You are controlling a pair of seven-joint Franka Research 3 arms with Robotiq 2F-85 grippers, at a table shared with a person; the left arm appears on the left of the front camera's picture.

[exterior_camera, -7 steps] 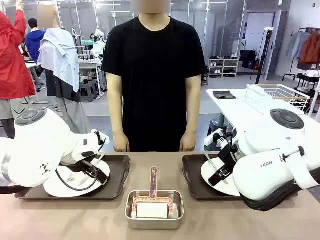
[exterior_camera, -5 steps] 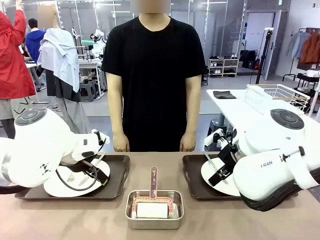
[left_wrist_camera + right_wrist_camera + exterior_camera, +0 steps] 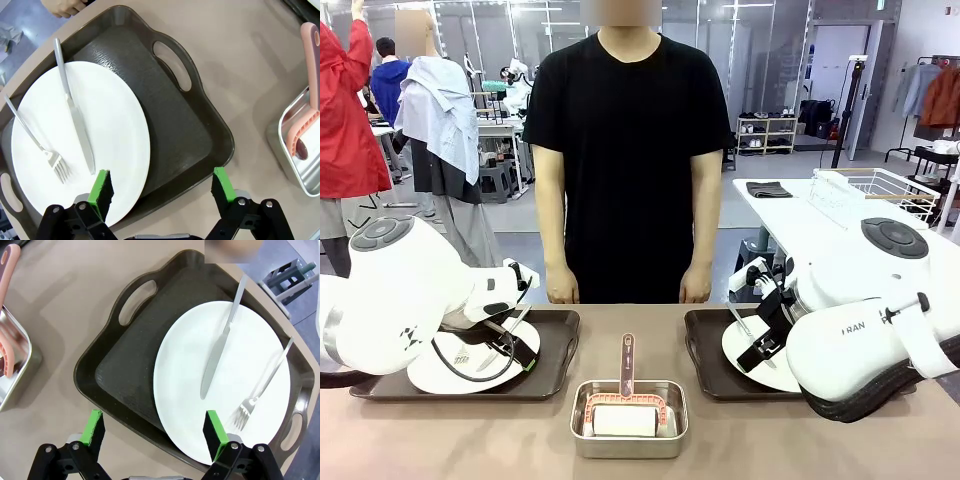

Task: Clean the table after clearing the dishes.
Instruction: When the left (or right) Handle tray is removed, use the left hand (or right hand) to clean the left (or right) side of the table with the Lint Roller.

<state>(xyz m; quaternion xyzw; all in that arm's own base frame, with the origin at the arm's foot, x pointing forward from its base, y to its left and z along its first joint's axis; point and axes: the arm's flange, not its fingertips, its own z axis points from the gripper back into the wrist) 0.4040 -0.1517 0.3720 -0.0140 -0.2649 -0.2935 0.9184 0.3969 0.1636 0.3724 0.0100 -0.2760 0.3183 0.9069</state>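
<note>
Overhead, left gripper (image 3: 162, 186) spread wide above tray (image 3: 172, 132) edge, table (image 3: 250, 75) alongside

Here's the left arm (image 3: 395, 300) folded low on its side, wrist tipped down and inward, and the left hand (image 3: 162, 186) has its green-padded fingers (image 3: 101, 190) spread wide apart. Across from it the right arm (image 3: 875, 335) mirrors that crouch, the right hand (image 3: 154, 432) pointing downward, its fingers (image 3: 215, 435) parted just as wide.

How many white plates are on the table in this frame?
2. One plate lies on the left tray, the other plate on the right tray; none looks hidden.
</note>
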